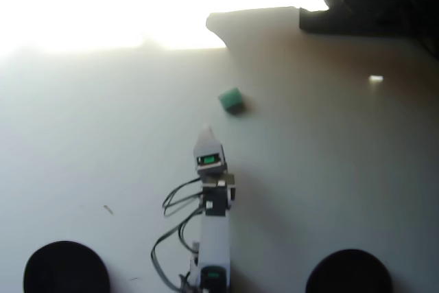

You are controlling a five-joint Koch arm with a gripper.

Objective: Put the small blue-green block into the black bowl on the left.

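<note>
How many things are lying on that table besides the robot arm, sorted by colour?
Black bowls: 2, one at the lower left and one at the lower right of the overhead view
Blue-green block: 1
Total: 3
</note>
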